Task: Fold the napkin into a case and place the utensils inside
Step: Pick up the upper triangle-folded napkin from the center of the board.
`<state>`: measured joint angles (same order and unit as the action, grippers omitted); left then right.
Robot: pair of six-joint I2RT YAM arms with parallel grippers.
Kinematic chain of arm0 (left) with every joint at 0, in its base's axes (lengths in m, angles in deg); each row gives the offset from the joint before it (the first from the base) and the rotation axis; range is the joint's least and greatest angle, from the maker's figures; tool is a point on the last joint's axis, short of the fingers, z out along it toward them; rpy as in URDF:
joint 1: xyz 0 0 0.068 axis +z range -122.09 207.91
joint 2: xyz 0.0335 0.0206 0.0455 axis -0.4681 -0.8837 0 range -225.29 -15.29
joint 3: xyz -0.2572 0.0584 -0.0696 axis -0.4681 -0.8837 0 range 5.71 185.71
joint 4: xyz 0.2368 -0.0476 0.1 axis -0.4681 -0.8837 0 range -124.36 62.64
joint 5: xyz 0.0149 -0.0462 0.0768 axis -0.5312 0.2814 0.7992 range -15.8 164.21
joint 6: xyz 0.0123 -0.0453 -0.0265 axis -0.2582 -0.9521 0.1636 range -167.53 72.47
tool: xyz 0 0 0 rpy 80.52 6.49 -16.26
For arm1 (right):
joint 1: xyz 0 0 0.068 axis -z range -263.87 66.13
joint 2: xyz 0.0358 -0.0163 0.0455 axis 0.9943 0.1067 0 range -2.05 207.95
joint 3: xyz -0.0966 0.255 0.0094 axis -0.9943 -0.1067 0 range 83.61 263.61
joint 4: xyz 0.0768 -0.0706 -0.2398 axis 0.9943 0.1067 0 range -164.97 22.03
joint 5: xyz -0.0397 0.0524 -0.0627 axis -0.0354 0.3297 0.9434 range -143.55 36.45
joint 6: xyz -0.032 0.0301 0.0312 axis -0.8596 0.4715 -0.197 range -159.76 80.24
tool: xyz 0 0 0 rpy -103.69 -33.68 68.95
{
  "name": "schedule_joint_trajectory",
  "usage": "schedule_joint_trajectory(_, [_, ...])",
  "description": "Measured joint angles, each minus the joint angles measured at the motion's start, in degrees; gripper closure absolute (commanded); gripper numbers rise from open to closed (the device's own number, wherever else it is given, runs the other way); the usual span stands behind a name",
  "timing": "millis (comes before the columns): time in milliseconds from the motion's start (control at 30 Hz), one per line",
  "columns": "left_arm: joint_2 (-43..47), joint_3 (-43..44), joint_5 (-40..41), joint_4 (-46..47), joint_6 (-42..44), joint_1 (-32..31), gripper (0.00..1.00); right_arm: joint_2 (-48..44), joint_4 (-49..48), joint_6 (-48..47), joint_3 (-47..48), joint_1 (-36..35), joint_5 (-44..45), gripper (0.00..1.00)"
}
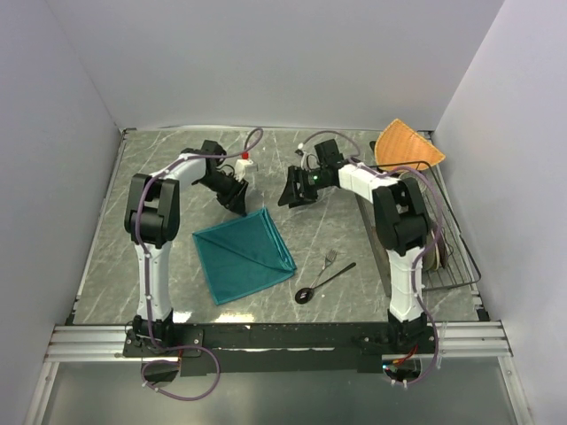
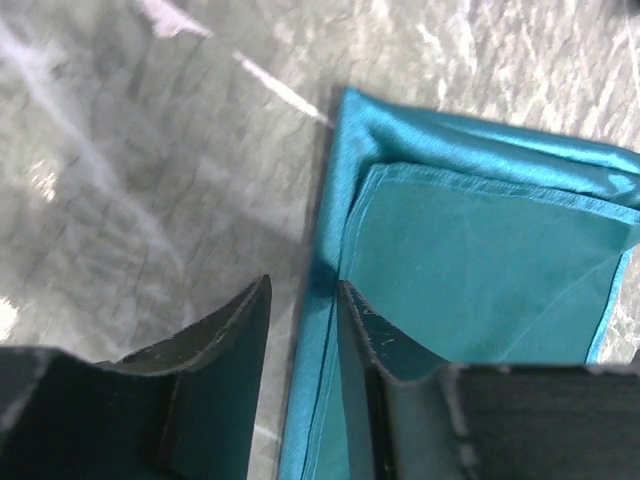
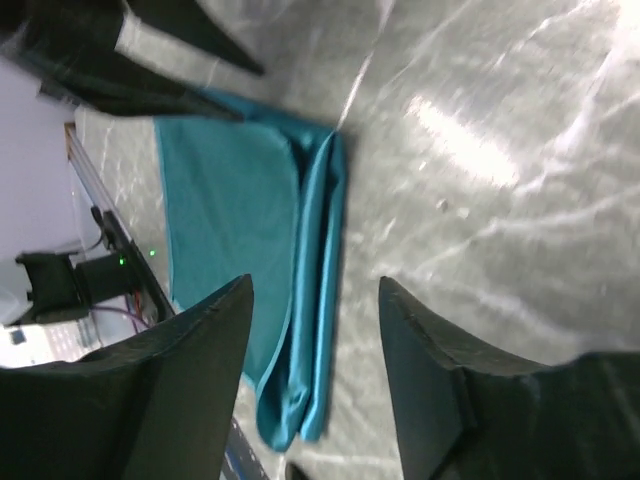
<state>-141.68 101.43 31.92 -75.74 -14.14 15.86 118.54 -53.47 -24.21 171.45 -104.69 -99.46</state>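
The teal napkin (image 1: 244, 257) lies folded into a rough square at mid-table. My left gripper (image 1: 237, 202) hovers at its far corner. In the left wrist view its fingers (image 2: 305, 283) stand a narrow gap apart, astride the napkin's (image 2: 480, 260) layered folded edge, and no grip shows. My right gripper (image 1: 297, 195) hangs open just right of that corner. The right wrist view shows its jaws (image 3: 315, 282) wide apart with the napkin's folded edge showing between the fingertips, the rest of the napkin (image 3: 225, 200) lying to the left. The silver fork (image 1: 330, 258) and dark spoon (image 1: 323, 283) lie right of the napkin.
An orange fan-shaped cloth (image 1: 407, 146) rests at the back right. A wire rack (image 1: 452, 252) holding round dishes runs along the right edge. A small white thing with a red top (image 1: 246, 161) stands behind the left gripper. Grey walls enclose the table.
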Motion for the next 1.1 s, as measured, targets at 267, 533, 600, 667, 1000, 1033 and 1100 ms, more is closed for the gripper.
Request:
schedule_joint_trajectory(267, [0.00, -0.96, -2.01, 0.59, 0.02, -1.55, 0.60, 6.86, -2.03, 3.30, 2.56, -1.90, -1.42, 0.24])
schedule_joint_trajectory(533, [0.00, -1.70, -3.10, 0.90, 0.31, -1.64, 0.80, 7.93, -3.82, 4.39, 3.43, -3.39, -2.10, 0.24])
schedule_joint_trajectory(600, [0.00, -1.99, -3.28, 1.07, 0.42, -1.68, 0.85, 8.66, -4.28, 4.57, 4.26, -3.58, -2.49, 0.24])
schedule_joint_trajectory(667, [0.00, -2.60, -3.56, 1.49, 0.59, -1.75, 0.90, 9.57, -4.96, 4.90, 5.25, -3.78, -3.17, 0.24])
schedule_joint_trajectory(1000, [2.10, -6.56, -4.81, 4.02, 1.79, -2.21, 0.99, 11.06, -8.26, 5.90, 6.03, -4.59, -5.27, 0.28])
schedule_joint_trajectory(1033, [2.32, -6.82, -4.76, 4.22, 1.81, -2.25, 0.99, 11.19, -8.55, 6.05, 6.03, -4.70, -5.42, 0.30])
schedule_joint_trajectory(1100, [2.67, -7.26, -4.59, 4.68, 1.86, -2.45, 0.99, 11.47, -8.98, 6.32, 6.03, -4.94, -5.88, 0.32])
